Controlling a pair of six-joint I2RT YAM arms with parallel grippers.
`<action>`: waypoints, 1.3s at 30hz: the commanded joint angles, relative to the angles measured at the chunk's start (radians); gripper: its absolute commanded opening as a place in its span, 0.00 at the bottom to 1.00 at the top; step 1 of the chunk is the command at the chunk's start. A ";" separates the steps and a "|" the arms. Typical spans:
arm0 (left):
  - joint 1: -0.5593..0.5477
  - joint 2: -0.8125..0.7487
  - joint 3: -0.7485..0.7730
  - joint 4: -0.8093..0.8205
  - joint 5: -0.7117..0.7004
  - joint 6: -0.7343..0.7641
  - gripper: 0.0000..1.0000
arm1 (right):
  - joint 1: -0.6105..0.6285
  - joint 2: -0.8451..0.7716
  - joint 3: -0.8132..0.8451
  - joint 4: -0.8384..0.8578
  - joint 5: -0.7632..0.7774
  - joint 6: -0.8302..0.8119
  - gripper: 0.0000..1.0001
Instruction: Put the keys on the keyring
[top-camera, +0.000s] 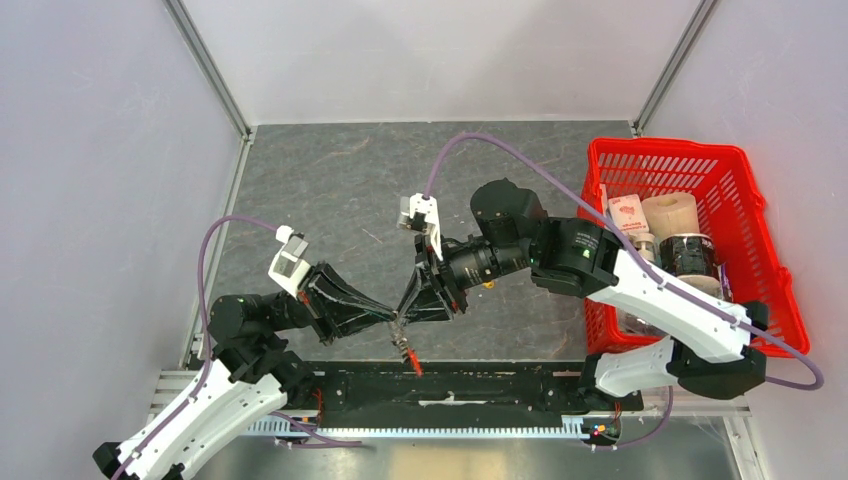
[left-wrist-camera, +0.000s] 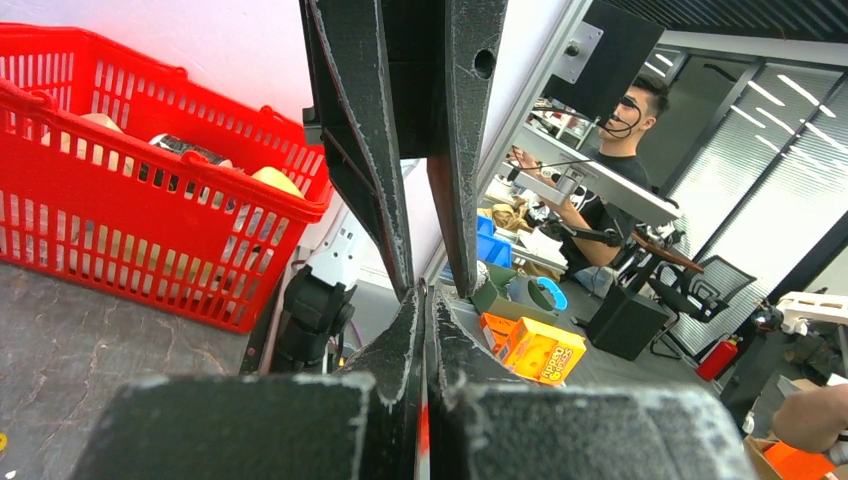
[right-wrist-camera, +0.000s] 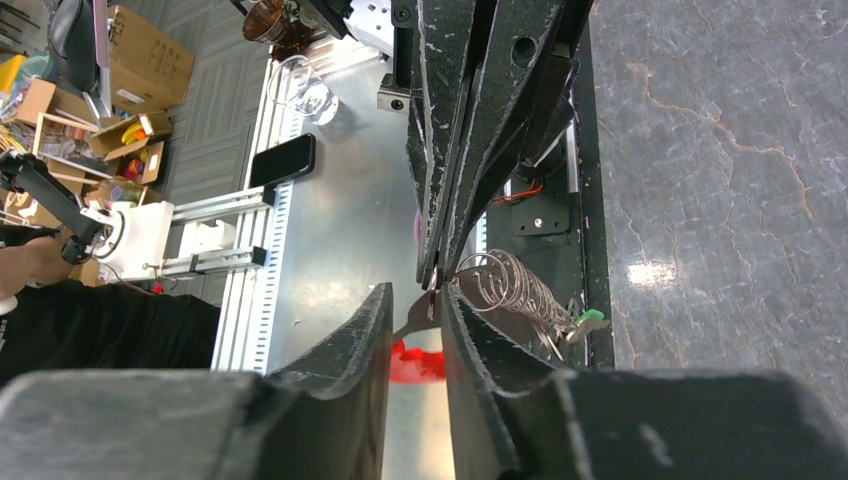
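Keyring (right-wrist-camera: 510, 290), coiled wire with red fob (right-wrist-camera: 415, 362) and green tag (right-wrist-camera: 590, 318), is pinched by pressed-together left fingers (right-wrist-camera: 450, 130). Right fingers (right-wrist-camera: 350, 350) are held narrowly parted; grip cannot be told.

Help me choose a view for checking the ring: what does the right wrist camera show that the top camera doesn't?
Only the right wrist view shows the keyring close up as stacked metal coils with a green tag, plus a phone lying beyond the table edge. Only the top view shows the red basket of items and both whole arms. Both views show the left gripper and right gripper meeting tip to tip at the keyring, with the red fob just beyond them.
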 joint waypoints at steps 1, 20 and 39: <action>0.002 -0.008 0.052 0.017 -0.004 0.036 0.02 | 0.011 0.011 0.051 0.028 -0.023 -0.005 0.28; 0.002 -0.037 0.052 -0.001 -0.031 0.038 0.27 | 0.076 -0.033 -0.002 0.113 0.087 -0.013 0.00; 0.002 -0.108 0.002 0.023 -0.131 0.019 0.52 | 0.116 -0.215 -0.272 0.538 0.257 0.108 0.00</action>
